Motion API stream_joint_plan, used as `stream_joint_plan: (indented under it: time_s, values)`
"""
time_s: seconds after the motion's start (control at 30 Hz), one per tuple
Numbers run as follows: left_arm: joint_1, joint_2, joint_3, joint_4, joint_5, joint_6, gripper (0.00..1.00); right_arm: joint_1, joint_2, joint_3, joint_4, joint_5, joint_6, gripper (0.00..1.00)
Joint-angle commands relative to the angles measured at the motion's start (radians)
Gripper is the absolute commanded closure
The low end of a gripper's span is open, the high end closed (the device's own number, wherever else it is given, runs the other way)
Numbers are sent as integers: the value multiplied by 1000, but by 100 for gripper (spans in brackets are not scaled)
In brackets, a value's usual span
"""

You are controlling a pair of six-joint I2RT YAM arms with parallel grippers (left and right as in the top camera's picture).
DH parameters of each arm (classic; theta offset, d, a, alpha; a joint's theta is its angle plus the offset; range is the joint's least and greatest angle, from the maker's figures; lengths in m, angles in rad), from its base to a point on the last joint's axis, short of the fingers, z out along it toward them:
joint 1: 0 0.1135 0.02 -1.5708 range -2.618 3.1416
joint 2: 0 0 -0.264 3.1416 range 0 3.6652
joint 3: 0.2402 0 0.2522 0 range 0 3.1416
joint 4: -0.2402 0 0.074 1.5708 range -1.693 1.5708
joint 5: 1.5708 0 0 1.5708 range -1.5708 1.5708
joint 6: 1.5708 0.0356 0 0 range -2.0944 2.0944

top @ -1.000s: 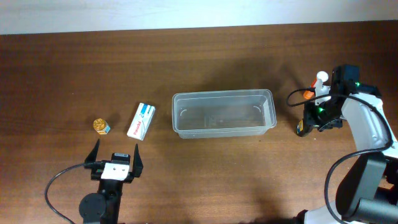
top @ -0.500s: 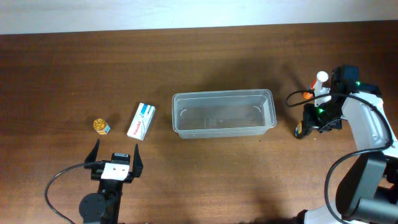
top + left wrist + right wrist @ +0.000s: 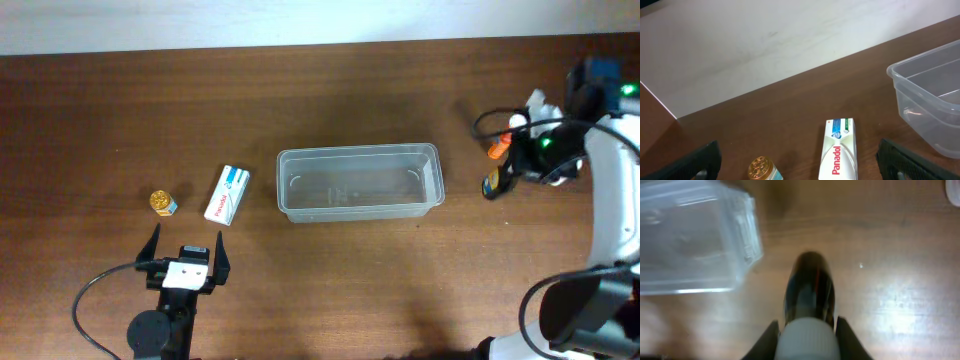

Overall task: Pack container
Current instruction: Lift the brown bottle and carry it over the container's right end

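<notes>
1. The container (image 3: 360, 151) stood upright near the middle of the table (image 3: 330, 90), its long side running left to right.
2. The left gripper (image 3: 187, 262) hovered at the near left of the table with its 2 jaws spread wide and nothing between them.
3. From the left wrist view, the 2 dark fingers (image 3: 700, 161) framed the lower corners of the picture, with the jar and the Panadol box between them.
4. A white Panadol box (image 3: 227, 194) lay flat just left of the container and apart from it, on the far side of the left gripper.
5. A small gold-lidded jar (image 3: 163, 203) stood left of the Panadol box, near it but not touching.
6. In the left wrist view, the jar (image 3: 761, 169) was at the bottom edge, the box (image 3: 840, 150) was right of it, and the container's left end (image 3: 920, 65) showed at the right edge.
7. The right gripper (image 3: 505, 178) was right of the container's right end, clamped on a small dark bottle (image 3: 492, 185).
8. The right wrist view was blurred; it showed the right gripper (image 3: 807, 337) pinching the pale end of the bottle (image 3: 809, 287), whose glossy dark body pointed away over the wood.
9. In that view, the container's corner (image 3: 747, 240) lay to the upper left, clear of the bottle.
10. The bottle was clear of the table.
</notes>
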Motion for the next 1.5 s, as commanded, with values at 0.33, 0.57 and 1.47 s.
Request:
stream_joint_plan:
  time_s: [0.33,0.57,1.47]
  values:
    - [4,-10,-2,-5,11,11,1,296,-14,153,21,-78,53,84]
    - [4,-10,-2,-5,11,11,1,415,42,150,72,17,107,83]
    - [4,-10,-2,-5,11,11,1,444,276,120,152,129,159,82]
